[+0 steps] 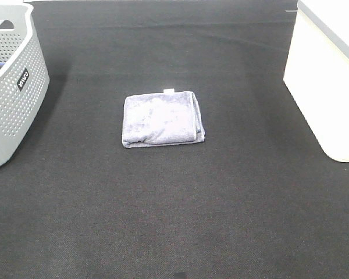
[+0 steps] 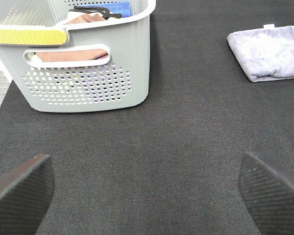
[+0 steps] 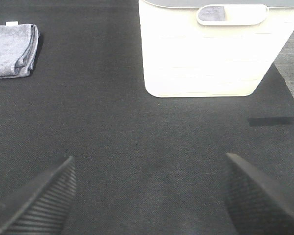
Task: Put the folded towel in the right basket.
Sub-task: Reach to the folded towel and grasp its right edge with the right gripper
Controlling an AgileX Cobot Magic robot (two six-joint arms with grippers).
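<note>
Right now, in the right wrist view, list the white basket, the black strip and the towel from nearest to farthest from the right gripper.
1. White basket, straight ahead, and black strip, near the edge of the mat: too close to call.
2. Towel, mid-mat: farthest.

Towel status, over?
Left gripper open, right gripper open, both empty. Towel folded on mat, not gripped. Nothing between it and right basket.

folded towel lies on dark mat between two baskets.
</note>
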